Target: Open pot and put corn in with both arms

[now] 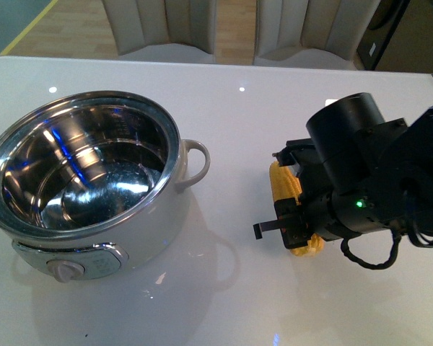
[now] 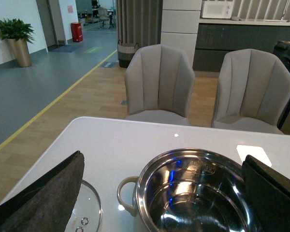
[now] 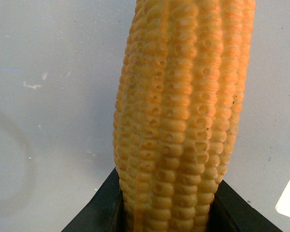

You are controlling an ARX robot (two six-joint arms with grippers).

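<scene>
Our corn (image 1: 284,184) is gripped in the right hand (image 1: 293,216), which is closed round its middle so neither end tips. It sits low over the bench (image 1: 231,306), apart from the pot (image 1: 179,153) on the pot's right. The pot stands uncovered for the drop, lid (image 2: 88,209) laid flat beside it, and our left hand (image 2: 157,203) hangs wide open, empty.

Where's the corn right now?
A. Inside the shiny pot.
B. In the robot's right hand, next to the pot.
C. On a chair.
B: the corn sits gripped in the right hand, off to the side of the pot, whose steel inside is empty.
</scene>
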